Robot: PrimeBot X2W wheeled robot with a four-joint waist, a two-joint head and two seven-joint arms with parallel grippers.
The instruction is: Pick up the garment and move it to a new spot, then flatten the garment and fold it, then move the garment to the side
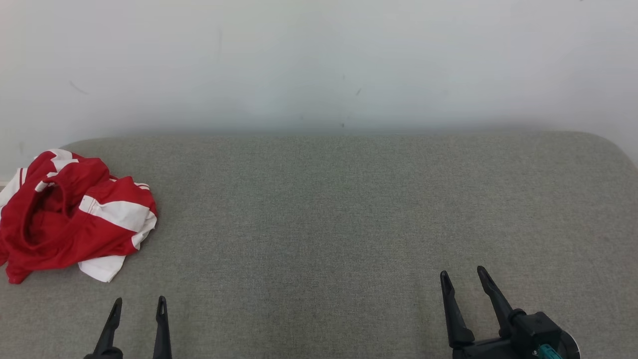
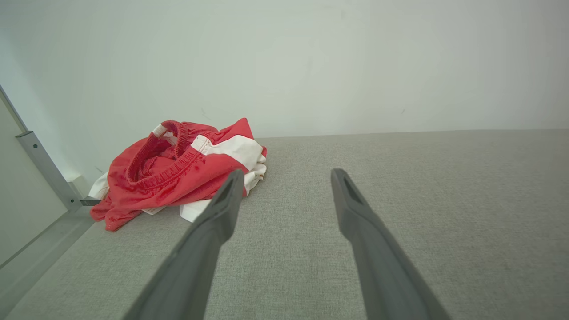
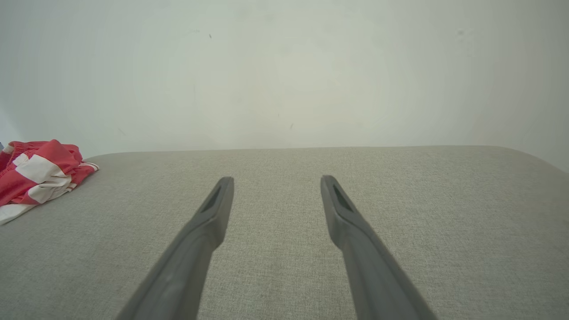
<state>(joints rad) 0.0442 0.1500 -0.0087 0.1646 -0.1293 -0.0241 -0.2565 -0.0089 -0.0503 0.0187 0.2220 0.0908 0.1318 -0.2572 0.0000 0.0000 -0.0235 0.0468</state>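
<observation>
A crumpled red garment with white stripes and an elastic waistband (image 1: 70, 214) lies bunched at the far left of the grey fabric surface (image 1: 324, 209). It also appears in the left wrist view (image 2: 178, 171) and at the left edge of the right wrist view (image 3: 38, 171). My left gripper (image 1: 139, 303) stands open at the lower left, just in front of the garment and apart from it, with nothing between its fingers (image 2: 226, 195). Far from the cloth, at the lower right, my right gripper (image 1: 463, 274) is open and empty too, its fingers (image 3: 220, 200) over bare fabric.
A pale wall (image 1: 319, 60) rises directly behind the grey surface. The surface's back corners are rounded. In the left wrist view a metal frame post (image 2: 44, 169) and a pale ledge stand past the left edge, just beside the garment.
</observation>
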